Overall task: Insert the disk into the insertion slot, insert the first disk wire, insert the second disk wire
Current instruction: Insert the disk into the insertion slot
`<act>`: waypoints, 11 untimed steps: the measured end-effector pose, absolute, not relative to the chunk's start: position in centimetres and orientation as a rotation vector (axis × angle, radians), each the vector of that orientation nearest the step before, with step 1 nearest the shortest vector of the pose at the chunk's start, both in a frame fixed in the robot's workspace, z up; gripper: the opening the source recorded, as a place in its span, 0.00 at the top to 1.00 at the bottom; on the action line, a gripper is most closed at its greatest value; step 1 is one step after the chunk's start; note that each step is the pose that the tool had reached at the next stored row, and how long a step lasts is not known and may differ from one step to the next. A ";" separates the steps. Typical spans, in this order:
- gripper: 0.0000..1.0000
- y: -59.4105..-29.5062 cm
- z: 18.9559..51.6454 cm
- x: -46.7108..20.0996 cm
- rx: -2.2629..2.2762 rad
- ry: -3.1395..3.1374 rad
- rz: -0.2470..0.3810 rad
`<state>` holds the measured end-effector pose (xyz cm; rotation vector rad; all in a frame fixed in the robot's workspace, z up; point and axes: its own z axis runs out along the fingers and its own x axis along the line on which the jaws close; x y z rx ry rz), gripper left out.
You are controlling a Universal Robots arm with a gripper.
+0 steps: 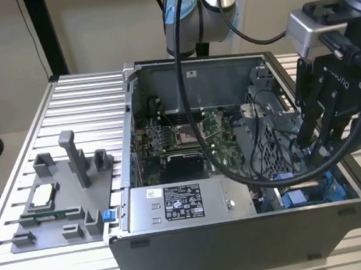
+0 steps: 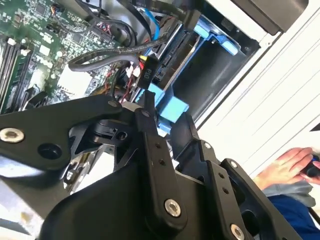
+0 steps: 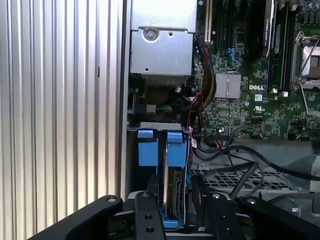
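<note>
The gripper is reaching down into the corner of the open computer case at the exterior view's right, where the insertion slot is showing its grey metal walls and bright blue plastic tabs. In the first wrist view the disk is standing on edge inside that slot, clipped in its blue carrier. The black fingers are sitting one on each side of it and standing open around the carrier, so the hand is not clamped on the disk.

A bundle of black cables is trailing across the green motherboard just beside the slot, and one black connector is carrying small white lettering. The grey power-supply box along the case's front edge is wearing printed labels, one white and one black. The case is resting on a slatted aluminium table, next to a grey fixture tray. A person's hand is lying at the table's edge in the second wrist view.
</note>
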<state>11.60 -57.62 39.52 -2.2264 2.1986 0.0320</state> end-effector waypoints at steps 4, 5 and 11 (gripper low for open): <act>0.00 -57.6 40.8 11.6 -2.225 2.197 0.035; 0.00 -57.6 40.7 11.6 -2.225 2.197 0.035; 1.00 -57.5 40.7 11.9 -2.213 2.185 0.037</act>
